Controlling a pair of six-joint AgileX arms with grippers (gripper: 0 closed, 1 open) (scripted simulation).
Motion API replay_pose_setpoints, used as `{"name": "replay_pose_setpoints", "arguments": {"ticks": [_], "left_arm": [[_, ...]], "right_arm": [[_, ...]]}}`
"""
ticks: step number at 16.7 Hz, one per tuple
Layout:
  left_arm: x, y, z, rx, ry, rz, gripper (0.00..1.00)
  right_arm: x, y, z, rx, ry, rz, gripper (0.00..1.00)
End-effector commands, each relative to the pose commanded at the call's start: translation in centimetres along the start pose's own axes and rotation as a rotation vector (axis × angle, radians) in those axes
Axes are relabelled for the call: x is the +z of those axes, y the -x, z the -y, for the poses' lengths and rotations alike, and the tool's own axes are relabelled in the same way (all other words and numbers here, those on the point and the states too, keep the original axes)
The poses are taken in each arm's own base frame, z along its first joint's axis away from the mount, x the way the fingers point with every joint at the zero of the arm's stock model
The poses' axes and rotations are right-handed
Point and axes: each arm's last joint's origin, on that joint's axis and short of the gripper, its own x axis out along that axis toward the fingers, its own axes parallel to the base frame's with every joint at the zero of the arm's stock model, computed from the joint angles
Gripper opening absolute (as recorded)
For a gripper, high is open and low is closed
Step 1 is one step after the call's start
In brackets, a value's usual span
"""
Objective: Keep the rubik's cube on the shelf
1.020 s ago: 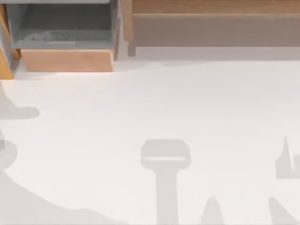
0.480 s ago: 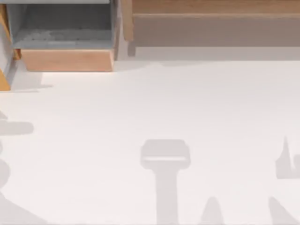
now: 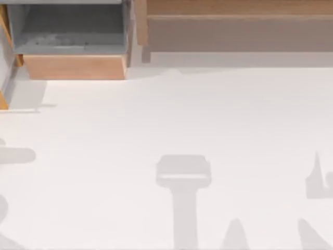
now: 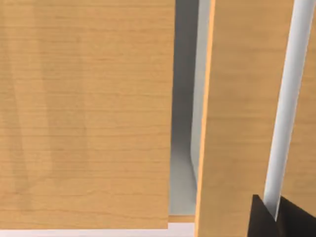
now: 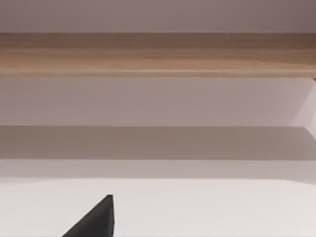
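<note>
White table (image 3: 171, 120) took up most of the top view, with arm shadows along its near edge. Shelf (image 3: 234, 21) sat at the far right, long axis running left-right: light-brown wooden ledge over an open space with a grey-brown shadow. Grey-lined box compartment (image 3: 73, 31) with a light wood front was at far left. Left wrist view was close against light wood panels (image 4: 84, 113). Can't tell the state of either claw.
</note>
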Motion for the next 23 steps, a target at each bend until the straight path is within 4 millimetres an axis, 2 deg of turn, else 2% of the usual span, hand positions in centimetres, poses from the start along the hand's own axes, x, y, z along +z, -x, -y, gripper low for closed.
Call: {"name": "replay_pose_setpoints", "arguments": {"ticks": [2,7,9,12,23], "left_arm": [[-0.3,1.1,0.2,-0.006,0.004,-0.012,0.0],[-0.1,5.5,0.2,-0.002,0.002,-0.002,0.0],[0.0,6.2,0.1,0.001,0.0,0.002,0.0],[0.0,6.2,0.1,0.001,0.0,0.002,0.0],[0.0,6.2,0.1,0.001,0.0,0.002,0.83]], "right_arm": [[0.0,0.0,0.0,0.0,0.0,0.0,1.0],[0.0,0.0,0.0,0.0,0.0,0.0,1.0],[0.0,0.0,0.0,0.0,0.0,0.0,1.0],[0.0,0.0,0.0,0.0,0.0,0.0,1.0],[0.0,0.0,0.0,0.0,0.0,0.0,1.0]]}}
